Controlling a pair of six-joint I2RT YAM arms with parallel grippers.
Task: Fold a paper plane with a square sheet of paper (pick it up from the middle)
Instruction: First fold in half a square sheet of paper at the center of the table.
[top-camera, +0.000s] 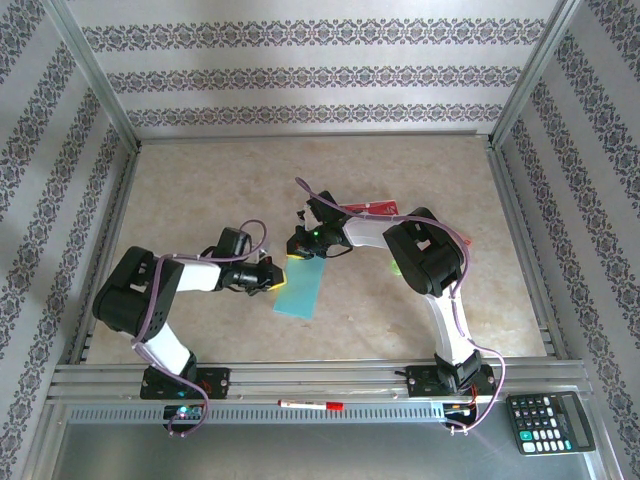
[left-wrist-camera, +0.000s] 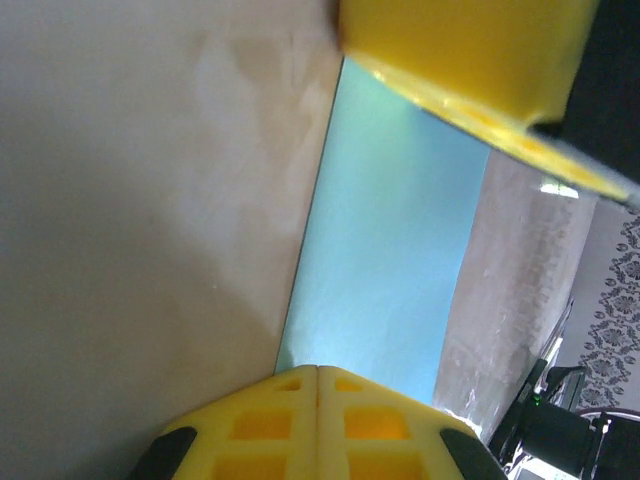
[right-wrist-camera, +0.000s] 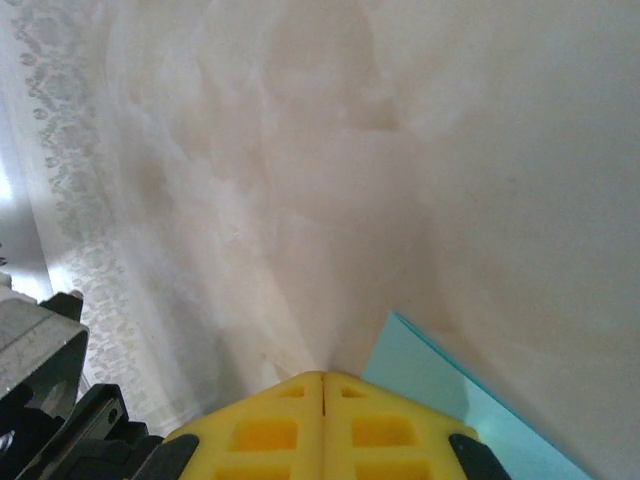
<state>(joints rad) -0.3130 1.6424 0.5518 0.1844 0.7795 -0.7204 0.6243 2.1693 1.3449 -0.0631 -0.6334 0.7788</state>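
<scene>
**The light-blue sheet of paper (top-camera: 300, 292) lay on the tabletop (top-camera: 200, 190), its far end hidden beneath the right gripper (top-camera: 298, 256).**
Both this and the left gripper (top-camera: 267, 281) were clenched. The sheet sat near-left of the half-covered red packet (top-camera: 372, 208), its long axis pointing roughly towards the packet.

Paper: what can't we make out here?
Top view: paper top corner hidden by the right end effector; folds too small to read.
Left wrist: near end behind the left end effector.
Right wrist: paper cut off by the bottom edge.
Red packet: mostly behind the right arm.
</scene>
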